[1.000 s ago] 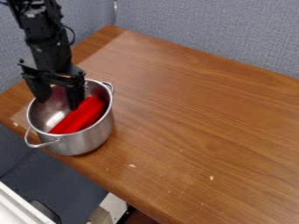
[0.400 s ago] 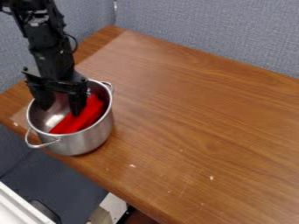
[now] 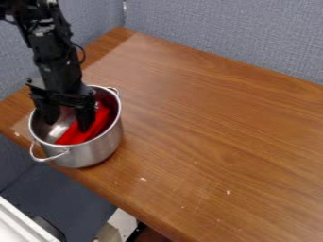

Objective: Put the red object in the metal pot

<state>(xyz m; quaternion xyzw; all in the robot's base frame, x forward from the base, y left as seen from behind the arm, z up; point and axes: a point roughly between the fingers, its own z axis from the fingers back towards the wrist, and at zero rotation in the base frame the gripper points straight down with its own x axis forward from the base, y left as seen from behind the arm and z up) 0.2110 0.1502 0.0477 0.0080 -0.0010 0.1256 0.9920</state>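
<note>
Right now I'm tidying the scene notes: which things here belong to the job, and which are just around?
Belongs to the job:
- red object, lying inside the pot
- metal pot
- gripper, jaws open, reaching into the pot

Just around:
- wooden table
- blue-grey wall

Black arm (image 3: pixel 51 52) upright, fingers (image 3: pixel 47 106) apparently spread, pointing down

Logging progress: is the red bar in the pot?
In. The bar lies inside the pot, below its rim.
</note>
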